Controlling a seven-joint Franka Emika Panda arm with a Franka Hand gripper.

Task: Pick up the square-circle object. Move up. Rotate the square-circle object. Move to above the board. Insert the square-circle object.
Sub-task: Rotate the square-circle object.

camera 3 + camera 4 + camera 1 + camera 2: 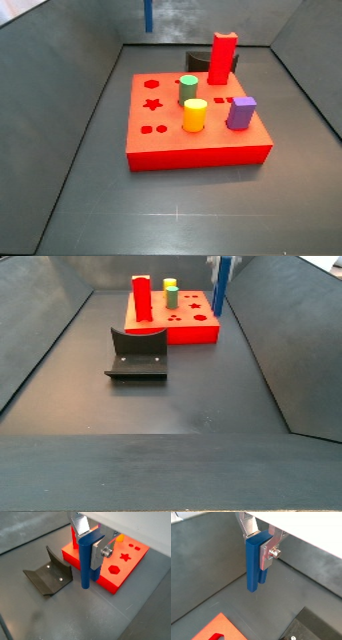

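Observation:
My gripper [89, 545] is shut on the square-circle object [86, 564], a slim dark blue bar that hangs upright between the silver fingers, its two prongs pointing down [254, 567]. It is held in the air beside the board [112, 576], a flat red block with star, hexagon and small holes. In a side view the blue piece [223, 283] hangs at the board's [191, 328] far right edge, and in a side view only its lower end [148, 13] shows, beyond the board [198, 147].
The fixture [138, 354] stands on the floor in front of the board. On the board stand a tall red block [223, 56], a green peg [189, 88], a yellow peg [195, 115] and a purple peg [241, 112]. Dark bin walls surround the floor.

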